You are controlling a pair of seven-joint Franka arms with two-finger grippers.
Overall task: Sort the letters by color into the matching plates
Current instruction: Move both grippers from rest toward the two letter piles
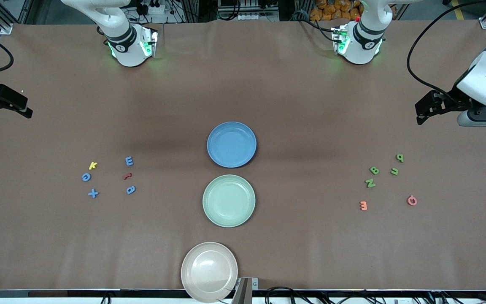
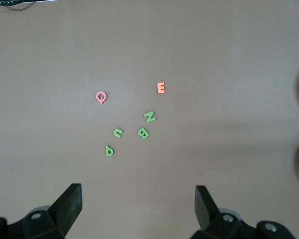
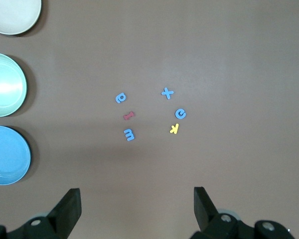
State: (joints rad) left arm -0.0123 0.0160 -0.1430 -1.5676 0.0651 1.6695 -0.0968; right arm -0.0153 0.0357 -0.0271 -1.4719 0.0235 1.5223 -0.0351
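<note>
The big brown worktop [image 1: 243, 76] holds everything. Down its middle sit three plates in a row, so both arms can reach them. The blue plate [image 1: 231, 144] is farthest from the front camera, the green plate [image 1: 228, 200] is next, and the beige plate [image 1: 209, 271] is nearest, right at the worktop's edge. All three look empty, so I think the sorting has not started yet.

The left gripper [image 2: 138, 204] hangs over the worktop at the left arm's end, and its fingers are spread wide apart, holding nothing. The right gripper [image 3: 137, 204] hangs over the right arm's end, and its fingers are spread wide too. Each one looks down on its own little pile — likely so each arm can pick from the pile closest to it.

The letters lie flat in two small groups, well apart from the plates. By the left arm's end there are four green ones: B [image 1: 374, 170], N [image 1: 370, 183], a small u [image 1: 394, 171] and a p or q [image 1: 400, 158]. Near them lie an orange E [image 1: 363, 205] and a pink Q [image 1: 411, 200]. By the right arm's end there are blue ones — E [image 1: 129, 161], X [image 1: 93, 194], one like a G or C [image 1: 86, 177], and one like a p or a [image 1: 130, 190]. A yellow K [image 1: 93, 165] and a red piece [image 1: 127, 176] I cannot read lie with them.

I see no brand names.
</note>
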